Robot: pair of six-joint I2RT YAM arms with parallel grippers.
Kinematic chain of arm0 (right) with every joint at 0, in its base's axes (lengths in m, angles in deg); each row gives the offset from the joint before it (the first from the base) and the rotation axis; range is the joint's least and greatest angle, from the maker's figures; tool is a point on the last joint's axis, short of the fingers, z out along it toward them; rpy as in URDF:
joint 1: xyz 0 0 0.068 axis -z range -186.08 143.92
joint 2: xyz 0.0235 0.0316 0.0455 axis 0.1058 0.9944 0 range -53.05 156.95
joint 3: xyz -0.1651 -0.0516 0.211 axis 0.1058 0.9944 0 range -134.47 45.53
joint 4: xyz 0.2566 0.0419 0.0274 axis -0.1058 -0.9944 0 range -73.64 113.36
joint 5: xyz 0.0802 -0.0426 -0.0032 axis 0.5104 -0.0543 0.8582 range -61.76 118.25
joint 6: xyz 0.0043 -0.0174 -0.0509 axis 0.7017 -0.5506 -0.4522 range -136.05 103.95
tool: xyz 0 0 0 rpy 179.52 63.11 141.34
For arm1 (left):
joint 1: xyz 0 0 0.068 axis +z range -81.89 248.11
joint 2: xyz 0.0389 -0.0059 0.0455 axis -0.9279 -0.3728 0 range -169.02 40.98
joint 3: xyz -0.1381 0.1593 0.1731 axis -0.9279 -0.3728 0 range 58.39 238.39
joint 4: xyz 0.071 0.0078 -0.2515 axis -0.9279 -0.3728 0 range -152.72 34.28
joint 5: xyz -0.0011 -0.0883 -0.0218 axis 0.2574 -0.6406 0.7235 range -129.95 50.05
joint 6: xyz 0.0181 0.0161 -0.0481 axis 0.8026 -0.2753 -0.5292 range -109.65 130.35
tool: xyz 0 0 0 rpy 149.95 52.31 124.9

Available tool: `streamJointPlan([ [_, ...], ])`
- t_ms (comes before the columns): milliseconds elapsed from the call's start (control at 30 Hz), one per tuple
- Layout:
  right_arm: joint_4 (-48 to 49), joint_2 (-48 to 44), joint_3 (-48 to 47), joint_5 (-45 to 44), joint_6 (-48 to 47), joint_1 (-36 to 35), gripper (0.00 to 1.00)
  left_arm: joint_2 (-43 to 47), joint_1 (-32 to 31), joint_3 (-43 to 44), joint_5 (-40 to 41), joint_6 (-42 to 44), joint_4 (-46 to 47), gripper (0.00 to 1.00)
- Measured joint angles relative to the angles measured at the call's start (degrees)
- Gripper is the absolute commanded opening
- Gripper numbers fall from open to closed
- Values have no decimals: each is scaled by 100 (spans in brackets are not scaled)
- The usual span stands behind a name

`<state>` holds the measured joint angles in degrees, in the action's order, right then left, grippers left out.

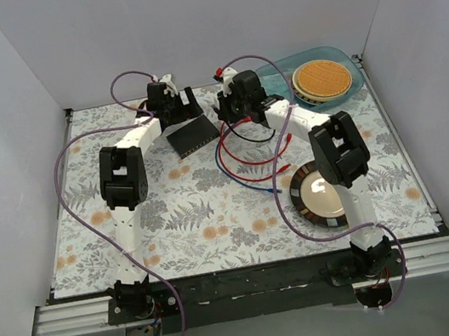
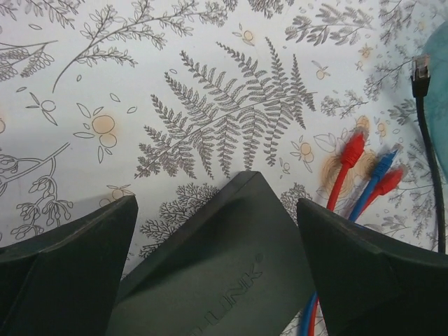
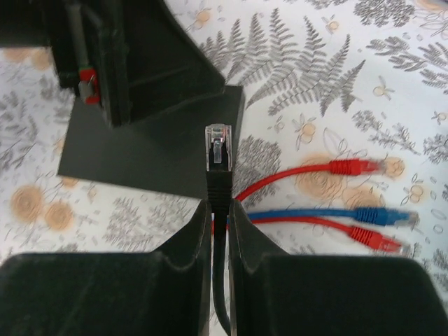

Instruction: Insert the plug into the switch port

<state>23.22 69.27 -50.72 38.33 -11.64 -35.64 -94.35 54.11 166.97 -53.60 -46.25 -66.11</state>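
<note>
The switch is a flat matte-black box [image 1: 191, 135] lying tilted on the floral cloth. In the left wrist view it [image 2: 224, 266] fills the gap between my left gripper's [image 2: 217, 231] two fingers, which stand open. Its ports do not show in either wrist view. My right gripper [image 3: 219, 206] is shut on a black cable just behind its clear plug [image 3: 218, 142]. The plug points at the near corner of the switch [image 3: 150, 150] and stands a little short of it. In the top view the right gripper [image 1: 228, 109] is just right of the switch.
Two red plugs and one blue plug [image 3: 378, 215] on cables lie right of the switch. Another black plug [image 2: 421, 70] lies near a teal tray [image 1: 356, 77] holding a round waffle-like disc. A black-rimmed round dish [image 1: 298, 194] sits by the right arm.
</note>
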Motion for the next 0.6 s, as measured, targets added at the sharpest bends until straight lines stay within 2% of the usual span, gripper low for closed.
streamJointPlan([
  [100, -170, 546, -673, -122, 55, 44, 1, -289, 0, 278, -103, 76, -111, 98],
  [267, -601, 1207, -1523, -310, 127, 52, 1, -323, 0, 170, -437, 125, -184, 98],
  [400, -737, 1427, -1641, -306, 142, 39, 1, 107, 0, -710, -632, 131, 339, 98],
  [600, -691, 1445, -1163, -258, 33, -81, 1, 1123, -50, -2345, -721, -111, 824, 98],
])
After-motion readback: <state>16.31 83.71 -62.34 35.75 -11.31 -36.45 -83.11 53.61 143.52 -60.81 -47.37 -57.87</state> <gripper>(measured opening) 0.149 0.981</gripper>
